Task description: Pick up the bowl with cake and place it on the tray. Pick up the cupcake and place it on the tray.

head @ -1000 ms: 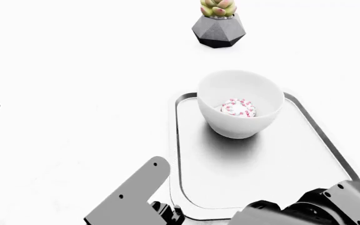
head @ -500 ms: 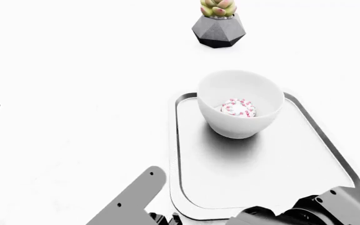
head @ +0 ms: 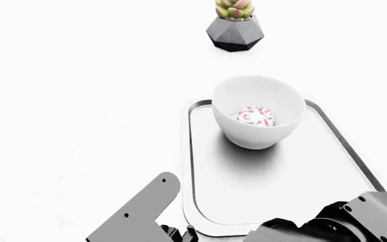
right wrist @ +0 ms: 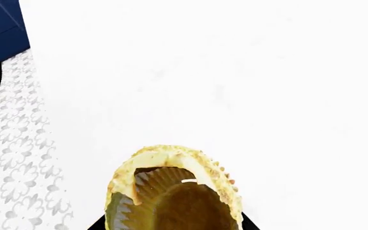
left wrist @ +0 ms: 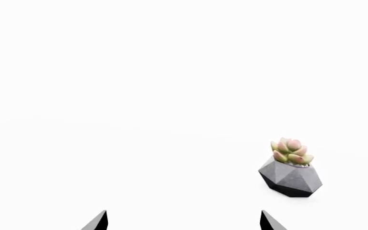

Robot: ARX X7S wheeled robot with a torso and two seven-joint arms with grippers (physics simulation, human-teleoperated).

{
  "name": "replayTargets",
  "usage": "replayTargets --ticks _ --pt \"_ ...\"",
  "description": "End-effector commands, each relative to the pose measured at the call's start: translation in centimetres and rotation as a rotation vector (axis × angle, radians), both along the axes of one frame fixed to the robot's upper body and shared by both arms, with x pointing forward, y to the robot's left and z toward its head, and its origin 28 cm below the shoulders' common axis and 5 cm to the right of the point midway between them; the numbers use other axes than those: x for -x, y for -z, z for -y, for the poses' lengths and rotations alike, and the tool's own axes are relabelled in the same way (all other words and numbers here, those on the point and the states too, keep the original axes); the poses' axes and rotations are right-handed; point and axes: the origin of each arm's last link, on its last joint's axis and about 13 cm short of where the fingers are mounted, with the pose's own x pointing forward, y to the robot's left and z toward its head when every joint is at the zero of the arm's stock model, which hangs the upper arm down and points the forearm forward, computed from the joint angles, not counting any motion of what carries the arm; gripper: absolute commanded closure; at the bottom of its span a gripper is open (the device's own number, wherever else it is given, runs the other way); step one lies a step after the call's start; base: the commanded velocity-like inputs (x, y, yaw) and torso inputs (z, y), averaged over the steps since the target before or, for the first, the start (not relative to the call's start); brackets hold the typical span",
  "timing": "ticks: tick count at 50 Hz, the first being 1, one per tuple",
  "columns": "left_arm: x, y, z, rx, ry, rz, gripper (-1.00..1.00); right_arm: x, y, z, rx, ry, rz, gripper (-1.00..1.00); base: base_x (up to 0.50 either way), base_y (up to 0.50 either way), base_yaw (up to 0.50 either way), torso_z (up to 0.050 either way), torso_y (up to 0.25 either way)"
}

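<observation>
Sitting on the tray [head: 267,191] already, near its far edge, the bowl [head: 258,111] holds the cake [head: 255,116], so I judge the first half done. The cupcake [right wrist: 174,191] is left: it fills my right wrist view, held close against my right pincer [right wrist: 171,225], apparently clamped between the fingers, off the tray so far. My left pincer [left wrist: 182,221] stands wide and empty. The pot [head: 235,31] with its succulent [head: 235,8] sits toward the table's far edge, well clear. The near half of the tray is open for the cupcake.
</observation>
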Motion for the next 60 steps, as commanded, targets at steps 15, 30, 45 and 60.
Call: replayTargets --ticks 15,30,45,60 --pt "0.0 0.1 0.0 -0.002 -0.002 -0.001 -1.00 0.6 -5.3 2.0 -0.056 0.110 0.130 1.00 0.00 0.00 0.00 0.000 0.000" --pt "0.0 0.2 0.2 -0.010 -0.002 -0.003 -1.00 1.6 -6.9 6.5 -0.111 0.330 0.157 1.00 0.00 0.00 0.00 0.000 0.000" --pt "0.1 0.4 0.4 -0.020 0.002 -0.003 -1.00 2.8 -7.0 11.1 -0.117 0.569 0.189 1.00 0.00 0.00 0.00 0.000 0.000" --pt "0.1 0.5 0.5 -0.025 0.007 -0.005 -1.00 1.1 -6.6 13.7 -0.084 0.796 0.220 1.00 0.00 0.00 0.00 0.000 0.000"
